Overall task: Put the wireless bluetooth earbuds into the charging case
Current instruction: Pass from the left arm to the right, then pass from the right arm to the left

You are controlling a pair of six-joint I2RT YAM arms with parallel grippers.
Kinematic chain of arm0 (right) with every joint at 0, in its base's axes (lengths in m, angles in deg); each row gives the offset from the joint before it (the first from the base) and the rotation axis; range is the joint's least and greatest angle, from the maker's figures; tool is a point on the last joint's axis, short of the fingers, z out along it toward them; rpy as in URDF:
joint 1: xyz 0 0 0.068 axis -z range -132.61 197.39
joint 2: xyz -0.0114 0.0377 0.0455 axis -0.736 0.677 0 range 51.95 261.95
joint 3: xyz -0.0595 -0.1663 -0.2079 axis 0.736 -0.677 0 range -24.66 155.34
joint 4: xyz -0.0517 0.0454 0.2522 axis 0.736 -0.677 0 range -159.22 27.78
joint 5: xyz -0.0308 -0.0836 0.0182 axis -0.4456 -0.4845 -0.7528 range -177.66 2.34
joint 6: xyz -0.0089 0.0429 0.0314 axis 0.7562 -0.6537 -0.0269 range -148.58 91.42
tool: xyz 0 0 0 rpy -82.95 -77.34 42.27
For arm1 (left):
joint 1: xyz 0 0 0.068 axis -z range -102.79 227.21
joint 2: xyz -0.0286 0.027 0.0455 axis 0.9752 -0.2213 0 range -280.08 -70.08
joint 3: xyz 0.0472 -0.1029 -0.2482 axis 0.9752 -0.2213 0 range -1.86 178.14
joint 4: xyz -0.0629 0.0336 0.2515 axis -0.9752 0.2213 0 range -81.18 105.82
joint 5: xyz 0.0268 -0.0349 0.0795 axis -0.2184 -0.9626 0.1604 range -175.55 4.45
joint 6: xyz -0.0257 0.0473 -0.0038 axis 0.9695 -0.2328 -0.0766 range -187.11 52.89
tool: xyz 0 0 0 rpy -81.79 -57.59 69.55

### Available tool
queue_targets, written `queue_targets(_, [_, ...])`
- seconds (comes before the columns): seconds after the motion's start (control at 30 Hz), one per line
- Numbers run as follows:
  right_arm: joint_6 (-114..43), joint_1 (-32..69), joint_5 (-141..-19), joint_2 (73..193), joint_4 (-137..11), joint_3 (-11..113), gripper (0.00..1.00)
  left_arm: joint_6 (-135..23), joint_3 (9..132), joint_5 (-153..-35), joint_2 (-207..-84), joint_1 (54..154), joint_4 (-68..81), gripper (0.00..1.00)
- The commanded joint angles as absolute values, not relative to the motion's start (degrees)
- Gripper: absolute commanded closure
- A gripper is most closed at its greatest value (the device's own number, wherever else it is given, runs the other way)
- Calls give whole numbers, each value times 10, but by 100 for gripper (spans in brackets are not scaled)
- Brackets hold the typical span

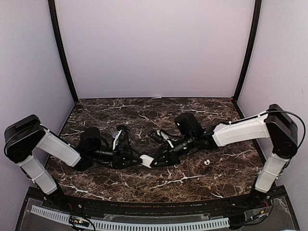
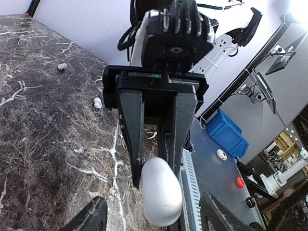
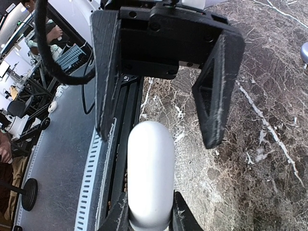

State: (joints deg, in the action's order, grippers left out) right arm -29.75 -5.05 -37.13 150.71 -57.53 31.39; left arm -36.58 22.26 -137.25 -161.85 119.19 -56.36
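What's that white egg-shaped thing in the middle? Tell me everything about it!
It is a glossy white oval charging case, smooth and plastic-looking, with rounded ends and its lid apparently shut. It lies lengthwise between the two arms, over the dark marble table. The right tool pinches one end between its black fingers. The left tool stands open around the other end, its fingers spread wide and not squeezing it.

The charging case (image 1: 146, 161) sits between the two pincers near the middle of the tabletop (image 1: 144, 110), the left pincer (image 1: 136, 159) to its left, the right pincer (image 1: 155, 160) to its right. One earbud (image 1: 207, 162) lies on the tabletop further right, apart from both.
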Motion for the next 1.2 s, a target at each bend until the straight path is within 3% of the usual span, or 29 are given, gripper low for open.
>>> queue_targets(0.0, [-301, -52, -380, 1497, -553, 329, 100, -404, 208, -1358, -1606, 1206, -584, 34])
queue_targets(0.3, [-303, -52, -389, 1502, -550, 337, 100, -437, 223, -1321, -1598, 1221, -523, 39])
queue_targets(0.63, [-306, -62, -427, 1503, -536, 340, 100, -440, 210, -1269, -1617, 1236, -595, 41])
queue_targets(0.97, [-302, -66, -436, 1505, -539, 342, 100, -433, 223, -1281, -1632, 1238, -596, 59])
queue_targets(1.17, [-300, -66, -438, 1504, -541, 341, 100, -433, 227, -1282, -1636, 1238, -585, 64])
